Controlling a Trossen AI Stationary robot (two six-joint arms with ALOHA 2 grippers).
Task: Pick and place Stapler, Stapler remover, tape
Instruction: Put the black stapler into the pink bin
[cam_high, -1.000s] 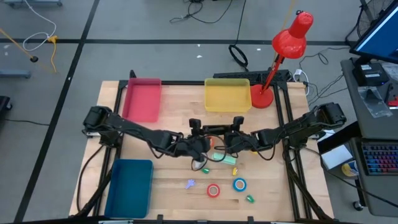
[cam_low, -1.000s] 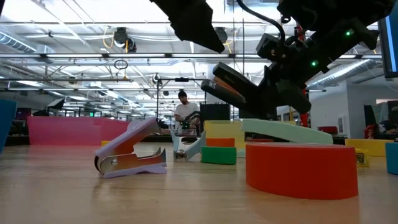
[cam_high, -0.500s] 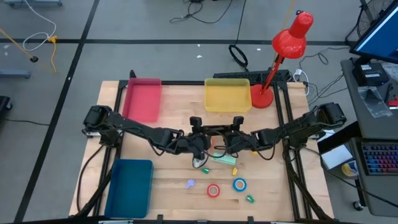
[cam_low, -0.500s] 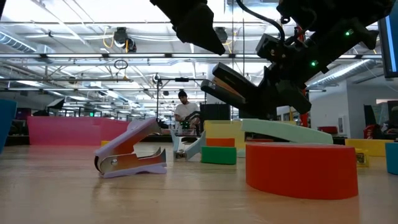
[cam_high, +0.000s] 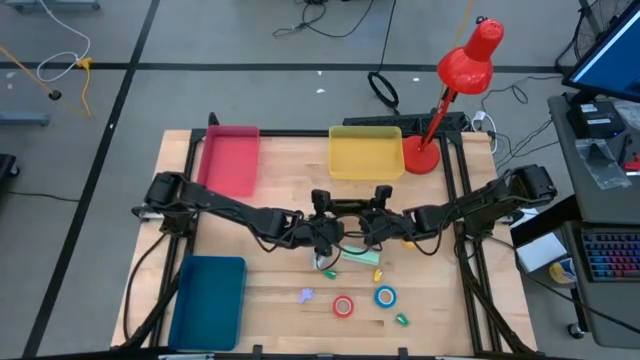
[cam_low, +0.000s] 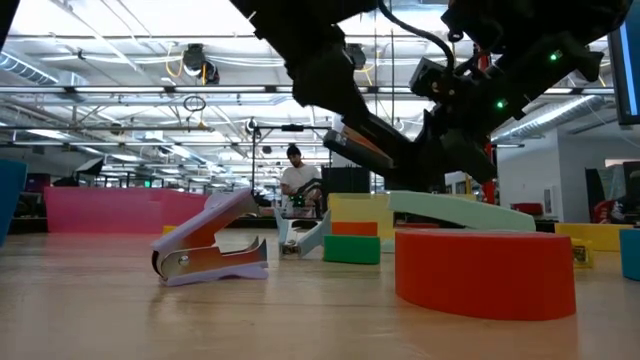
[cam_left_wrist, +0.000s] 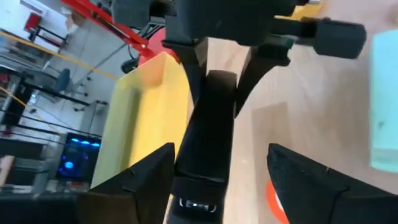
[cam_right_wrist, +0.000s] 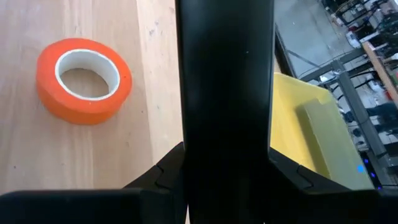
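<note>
High view: both arms reach in to the middle of the surface (cam_high: 270, 215). The left pincer (cam_high: 330, 232) and the right pincer (cam_high: 362, 232) sit tip to tip there. Just at 6 o'clock from them lies a mint stapler (cam_high: 358, 255). Further toward 6 o'clock lie a purple staple remover (cam_high: 306, 295), a red tape roll (cam_high: 344, 306) and a blue tape roll (cam_high: 386, 296). A pink tray (cam_high: 230, 160) is at 11 o'clock, a yellow tray (cam_high: 365, 152) at 12 o'clock and a blue tray (cam_high: 210, 300) at 7 o'clock. A red lamp (cam_high: 455, 85) stands at 1 o'clock.

Low view: the staple remover (cam_low: 212, 250) rests on the wood at 9 o'clock, with its jaws gaping. An orange-red tape roll (cam_low: 485, 272) lies flat at 4 o'clock, and the mint stapler (cam_low: 460, 212) is behind it. Both arms hang over them. A person (cam_low: 298, 180) sits far off in the room.

Left wrist view: the left pincer (cam_left_wrist: 221, 155) has its fingers (cam_left_wrist: 130, 183) apart. A black stapler (cam_left_wrist: 211, 124) runs between them with a gap on 1 side. Its far end is in the other arm's grip, and the yellow tray (cam_left_wrist: 146, 106) is beyond.

Right wrist view: the right pincer (cam_right_wrist: 224, 152) is clamped on the black stapler (cam_right_wrist: 224, 74), above the surface. The orange-red tape roll (cam_right_wrist: 84, 81) lies on the wood at 10 o'clock.
</note>
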